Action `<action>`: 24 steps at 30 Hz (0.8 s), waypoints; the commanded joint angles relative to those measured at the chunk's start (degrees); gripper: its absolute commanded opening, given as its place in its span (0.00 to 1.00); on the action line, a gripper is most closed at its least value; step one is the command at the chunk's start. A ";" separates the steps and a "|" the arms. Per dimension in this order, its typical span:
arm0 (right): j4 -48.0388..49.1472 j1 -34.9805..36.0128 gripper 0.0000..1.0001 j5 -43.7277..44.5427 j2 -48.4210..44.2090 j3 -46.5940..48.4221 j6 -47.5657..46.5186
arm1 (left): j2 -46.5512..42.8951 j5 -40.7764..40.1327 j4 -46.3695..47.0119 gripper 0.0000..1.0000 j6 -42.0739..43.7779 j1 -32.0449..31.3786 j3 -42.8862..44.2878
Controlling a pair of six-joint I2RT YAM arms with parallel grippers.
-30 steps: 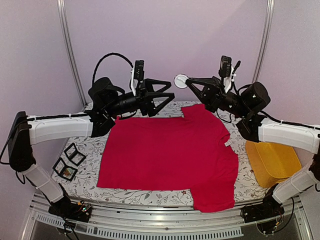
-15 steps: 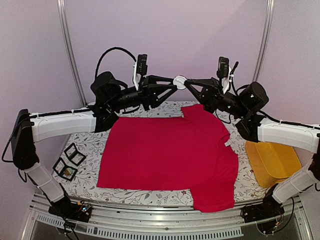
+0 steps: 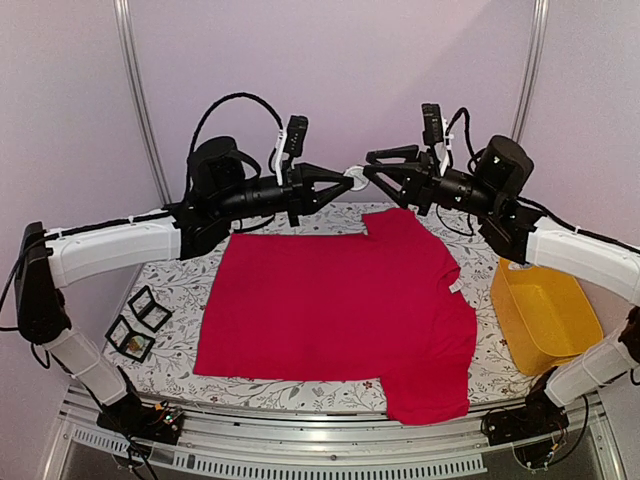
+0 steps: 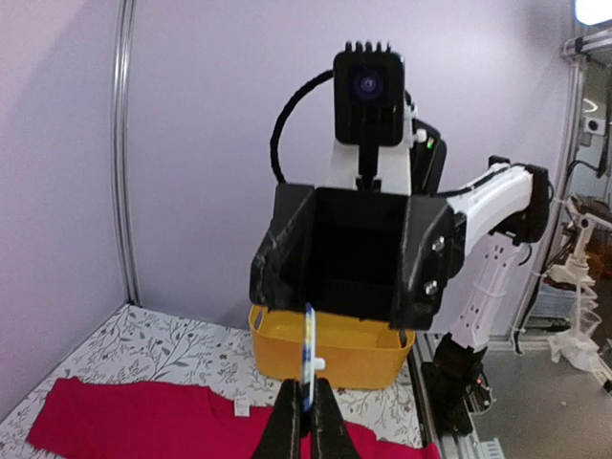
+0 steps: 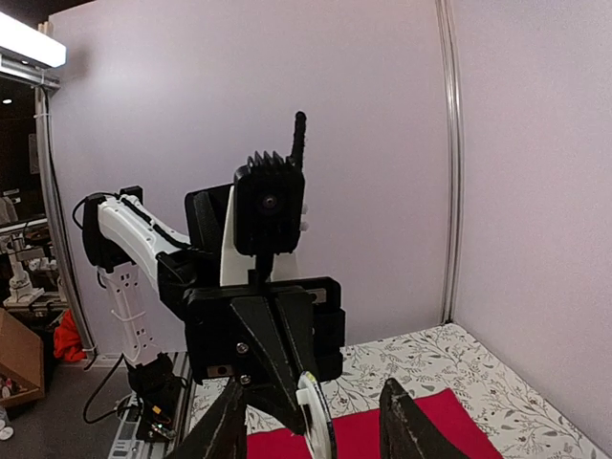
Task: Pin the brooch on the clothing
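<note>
The brooch (image 3: 354, 178), a round white disc seen edge-on with a blue rim (image 4: 309, 349), hangs in the air above the table's far edge. My left gripper (image 3: 345, 181) is shut on the disc's lower part (image 4: 306, 390). My right gripper (image 3: 368, 165) faces it, open, with one finger on each side of the brooch (image 5: 317, 423) and neither touching it. The clothing, a red T-shirt (image 3: 340, 300), lies flat on the floral tablecloth below, its white neck label (image 4: 241, 408) showing.
A yellow bin (image 3: 545, 320) stands at the table's right edge. Black square frames (image 3: 140, 322) lie at the left edge. Metal wall rails rise behind both arms. Both arms are raised nose to nose over the shirt's collar side.
The right gripper held the brooch a second ago. The left gripper moved in from the left and shut on it, and the right gripper's jaws then opened off it.
</note>
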 commanded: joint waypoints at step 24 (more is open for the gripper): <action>-55.29 -0.58 0.38 -12.22 6.44 18.73 -37.08 | -3.40 -8.32 -48.46 0.00 25.29 -2.15 9.05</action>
